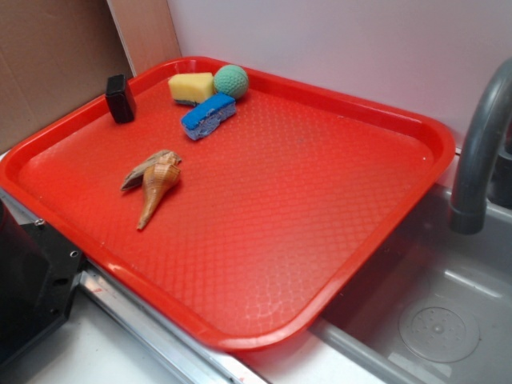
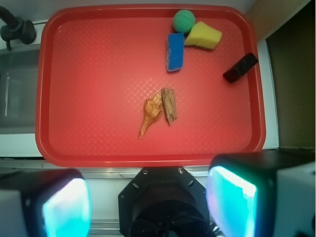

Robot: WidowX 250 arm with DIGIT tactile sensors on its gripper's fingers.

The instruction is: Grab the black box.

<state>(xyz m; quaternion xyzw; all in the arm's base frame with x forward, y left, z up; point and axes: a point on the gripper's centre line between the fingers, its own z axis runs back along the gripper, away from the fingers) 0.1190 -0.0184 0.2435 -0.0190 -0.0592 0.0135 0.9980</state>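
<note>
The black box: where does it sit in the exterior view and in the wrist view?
Exterior: black box on the red tray's far left rim, left of the yellow sponge.
Wrist: black box at the tray's upper right edge, below the sponge.
Shared landmark: the yellow sponge.

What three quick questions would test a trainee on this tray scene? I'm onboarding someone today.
1. True or false: the black box lies in the middle of the red tray.
2. Which thing touches the yellow sponge: A) green ball, B) seashell, C) faucet?
3. Fill in: the claw is open and holds ____.

Key: 1 false, it leans at the tray's rim; 2 A; 3 nothing.
</note>
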